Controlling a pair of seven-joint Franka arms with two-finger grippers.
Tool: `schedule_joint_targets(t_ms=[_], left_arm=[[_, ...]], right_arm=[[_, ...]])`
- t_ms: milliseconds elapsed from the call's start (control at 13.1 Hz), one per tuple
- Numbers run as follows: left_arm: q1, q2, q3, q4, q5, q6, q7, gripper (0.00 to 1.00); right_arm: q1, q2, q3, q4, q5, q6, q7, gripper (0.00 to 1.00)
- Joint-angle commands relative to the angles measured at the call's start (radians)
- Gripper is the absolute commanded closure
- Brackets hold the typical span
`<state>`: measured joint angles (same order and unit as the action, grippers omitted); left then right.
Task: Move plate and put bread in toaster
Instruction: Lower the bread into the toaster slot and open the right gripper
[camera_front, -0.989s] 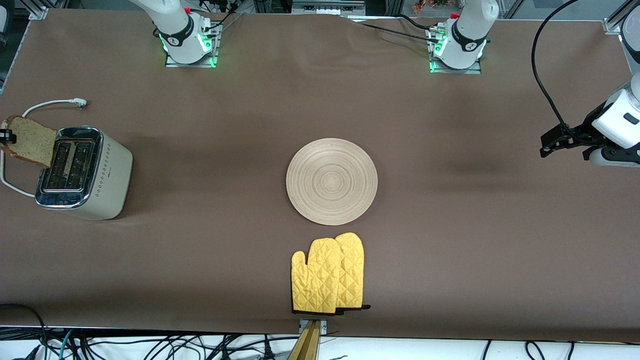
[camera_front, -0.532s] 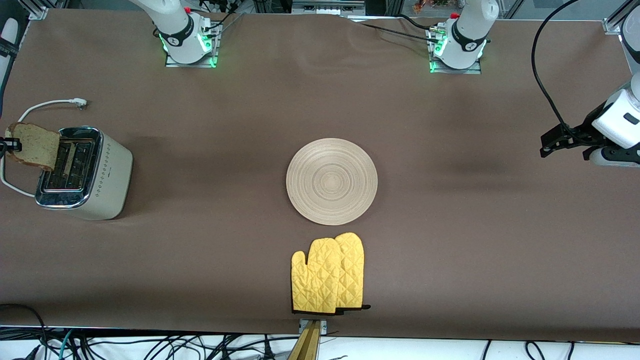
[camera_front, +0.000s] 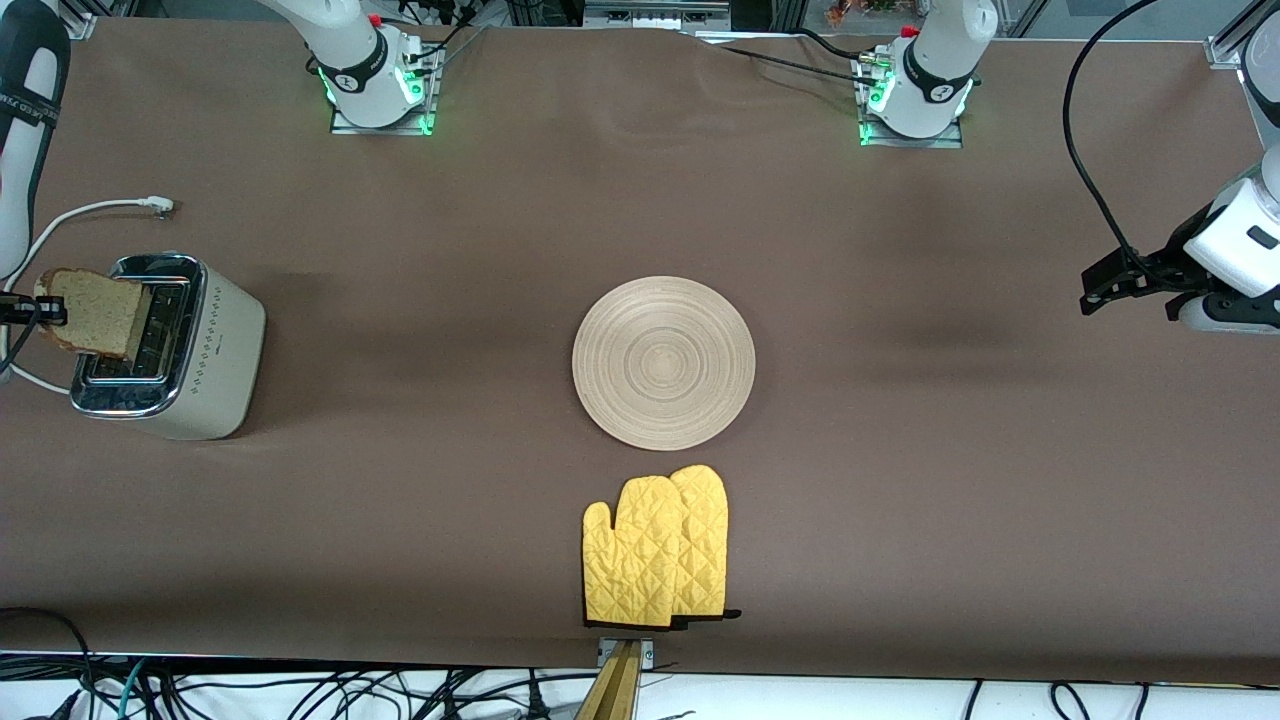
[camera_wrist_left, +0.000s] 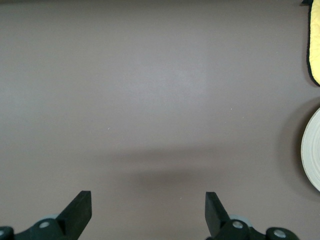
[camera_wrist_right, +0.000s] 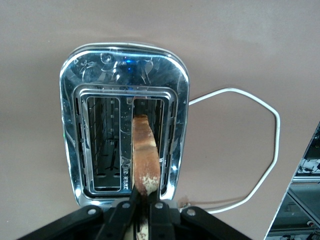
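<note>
- The right tool (camera_wrist_right: 141, 210) is seen clamped on the squarish slice of tan speckled wholegrain bread (camera_front: 95, 312), gripped edge-on at its crust. The slice is held over the chrome top of the boxy cream-white two-slot toaster (camera_front: 215, 345).
- Since a second ago, the bread has been carried from beside the toaster's outer edge, away from the right arm's end of the table, to a place over the slots, and has been turned closer to upright. In the right wrist view, the slice's edge (camera_wrist_right: 145, 160) is lined up with one of the two slots, directly ahead of the tool.
- It is judged that the insertion step is in hand. The slice is not yet inside the slot; a straight descent along the slot appears to be what is called for. A small misalignment could catch the crust on the chrome rim.
- The left tool (camera_wrist_left: 148, 212) is seen with its fingers apart and nothing between them. It hangs over bare brown table (camera_front: 900, 480) at the left arm's end, and the arm waits; no change is noted in it over the last second.
- The round flat light-wood plate (camera_front: 663, 362) lies at mid-table, well apart from both tools, unmoved over the last second. A pair of yellow quilted oven mitts (camera_front: 657, 548) lies just nearer to the front camera than the plate.
</note>
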<state>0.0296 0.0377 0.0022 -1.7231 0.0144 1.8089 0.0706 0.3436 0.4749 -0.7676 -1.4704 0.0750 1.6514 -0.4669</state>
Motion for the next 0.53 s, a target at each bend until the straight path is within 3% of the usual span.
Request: schedule_joint_targets(t_ms=[0, 456], left_arm=[[0.009, 0.007, -0.004, 0.020, -0.019, -0.011, -0.002, 0.00], [0.007, 0.007, -0.005, 0.020, -0.019, -0.011, -0.002, 0.00]], right_arm=[[-0.014, 0.005, -0.002, 0.056, 0.016, -0.012, -0.013, 1.00], [-0.040, 0.062, -0.002, 0.056, 0.058, 0.015, -0.016, 1.00]])
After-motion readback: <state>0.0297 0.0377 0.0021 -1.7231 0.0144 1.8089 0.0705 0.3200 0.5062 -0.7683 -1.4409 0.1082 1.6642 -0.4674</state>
